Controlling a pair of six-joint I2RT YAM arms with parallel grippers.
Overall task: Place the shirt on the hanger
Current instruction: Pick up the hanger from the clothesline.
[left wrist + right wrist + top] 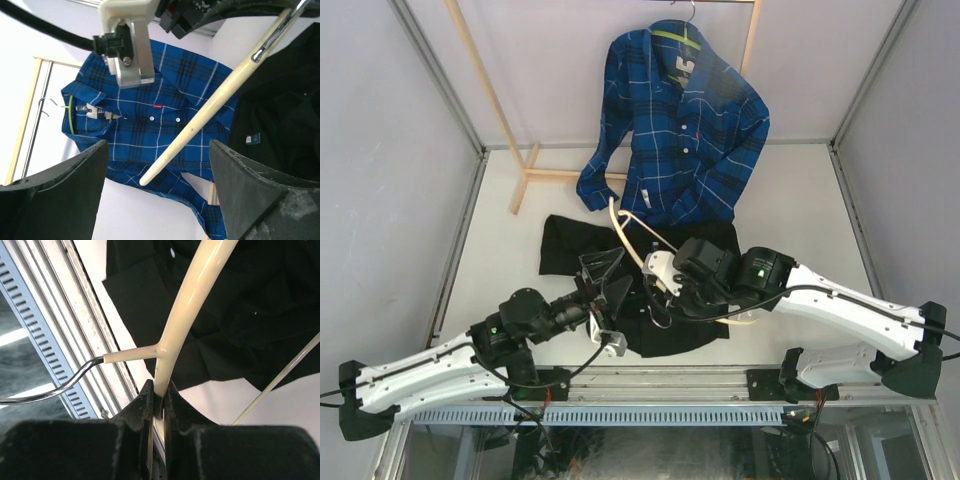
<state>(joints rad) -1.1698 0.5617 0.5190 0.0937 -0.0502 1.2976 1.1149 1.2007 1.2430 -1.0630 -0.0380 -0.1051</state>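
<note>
Pinching the cream wooden hanger (192,305) beside its hook (60,385), my right gripper (159,390) holds it over the black shirt (570,245) crumpled near the front edge of the table (800,200); my left gripper (159,150) gapes open.

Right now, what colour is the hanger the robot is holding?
The hanger is pale cream; clearest in right wrist view.

Top camera looks down from behind; both wrist cameras, in close, share the hanger (192,305) and the black shirt (260,305).
</note>
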